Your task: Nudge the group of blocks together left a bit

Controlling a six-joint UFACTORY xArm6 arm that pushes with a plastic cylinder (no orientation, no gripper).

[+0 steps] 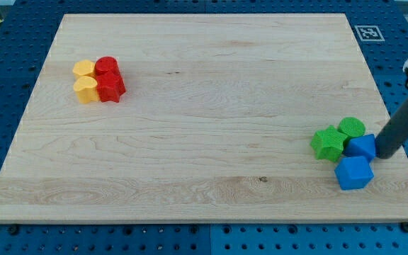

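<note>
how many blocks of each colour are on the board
yellow blocks: 2
red blocks: 2
green blocks: 2
blue blocks: 2
total: 8

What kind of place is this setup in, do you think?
Probably a robotics lab bench. A pale wooden board lies on a blue perforated metal table, a black-and-white printed marker tag sits at the board's corner, and my tip rests beside the blue blocks.
</note>
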